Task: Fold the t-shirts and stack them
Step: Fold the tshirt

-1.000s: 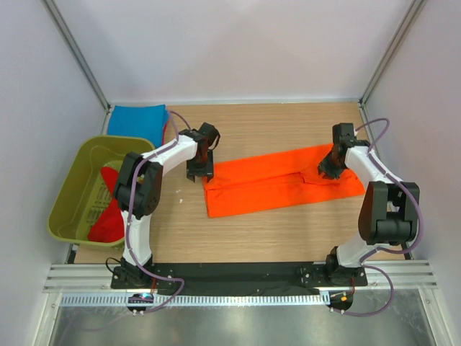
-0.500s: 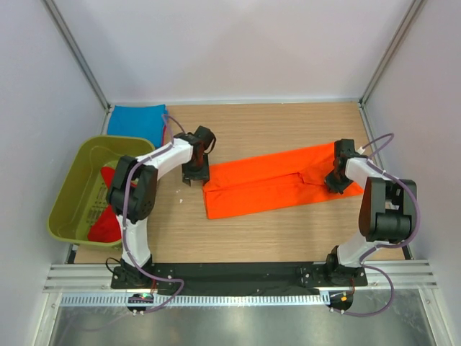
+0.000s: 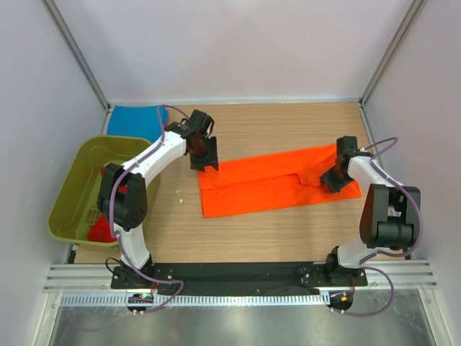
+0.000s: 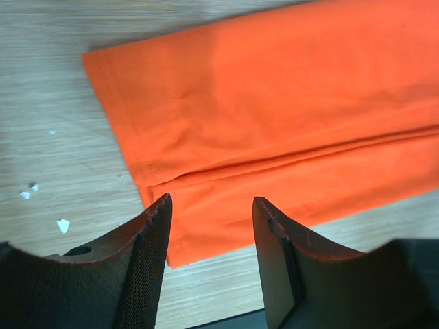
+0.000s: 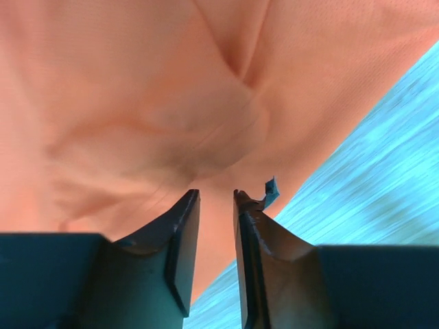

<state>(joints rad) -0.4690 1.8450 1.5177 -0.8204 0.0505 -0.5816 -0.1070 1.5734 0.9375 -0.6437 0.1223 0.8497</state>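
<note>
The bright orange t-shirt (image 3: 277, 182), folded into a long band, lies across the middle of the table. My left gripper (image 3: 205, 156) hovers at its far left corner; in the left wrist view the jaws (image 4: 212, 202) stand part open and empty above the shirt's left end (image 4: 274, 116). My right gripper (image 3: 333, 179) is low over the shirt's right end; its jaws (image 5: 216, 195) stand a narrow gap apart, with creased orange cloth (image 5: 151, 110) behind them and none pinched. A blue t-shirt (image 3: 134, 120) lies folded at the back left. Red t-shirts (image 3: 108, 225) lie in the tub.
The olive-green plastic tub (image 3: 75, 184) stands at the left edge of the table. Small white scraps (image 4: 63, 225) lie on the wood left of the orange shirt. Grey walls close in the table at the back and on both sides.
My left gripper has moved from beside the shirt's left edge to its far left corner. My right gripper has moved nearer along the shirt's right end. The shirt's left end has shifted slightly left.
</note>
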